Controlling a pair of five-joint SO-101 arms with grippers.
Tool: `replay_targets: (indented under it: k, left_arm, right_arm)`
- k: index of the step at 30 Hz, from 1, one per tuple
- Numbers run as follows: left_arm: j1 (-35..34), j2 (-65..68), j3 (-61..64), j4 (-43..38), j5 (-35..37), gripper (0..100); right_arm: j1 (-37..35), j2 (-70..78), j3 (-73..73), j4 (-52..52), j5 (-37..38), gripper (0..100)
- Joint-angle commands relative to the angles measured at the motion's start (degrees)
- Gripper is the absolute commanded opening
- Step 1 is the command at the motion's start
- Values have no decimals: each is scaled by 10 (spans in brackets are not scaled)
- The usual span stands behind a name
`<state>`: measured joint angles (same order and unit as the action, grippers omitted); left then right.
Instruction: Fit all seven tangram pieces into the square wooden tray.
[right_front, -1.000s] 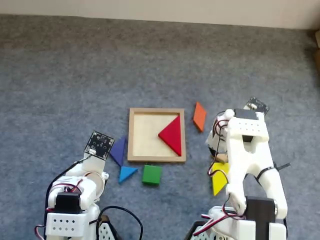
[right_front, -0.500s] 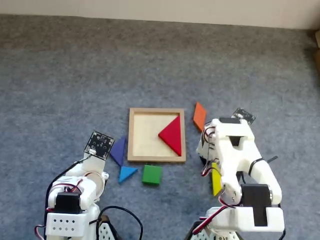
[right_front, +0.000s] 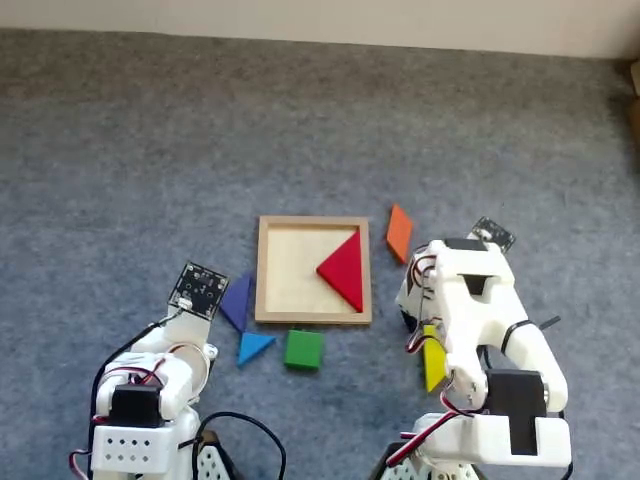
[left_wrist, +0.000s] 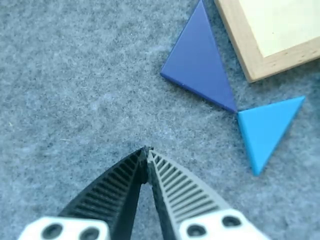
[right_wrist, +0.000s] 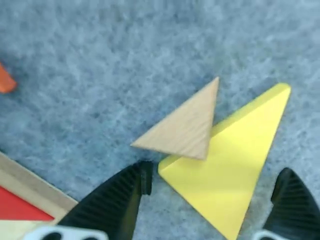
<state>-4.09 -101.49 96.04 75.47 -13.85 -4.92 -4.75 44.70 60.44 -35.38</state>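
Left wrist view: the left gripper (left_wrist: 147, 156), jaws together, sits near the dark blue triangle (left_wrist: 200, 65) beside the tray (left_wrist: 250, 55). The right gripper (right_wrist: 215, 182) — jaws apart — straddles the yellow triangle (right_wrist: 235, 160), which touches a wooden triangle (right_wrist: 182, 130); from above, the arm hides most of it.

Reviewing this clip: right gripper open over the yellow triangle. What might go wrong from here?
The plain wooden triangle touches the yellow triangle, so closing the right gripper may drag or pinch both. The yellow piece lies flat on the carpet, so the gripper might slide over it. The tray rim is close by and could get nudged.
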Motion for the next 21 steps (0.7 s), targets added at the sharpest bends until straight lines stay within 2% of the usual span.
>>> replay_targets:
  k: [1, 13, 21]
  left_arm:
    - [-5, -29, 11, 3, -7, 7]
    - [-5, -29, 11, 3, -7, 7]
    - [-5, -29, 11, 3, -7, 7]
  right_arm:
    - [20, -5, -8, -15, -2, 368]
    - [22, -4, -4, -18, -6, 368]
    - [50, -4, -7, -18, -7, 368]
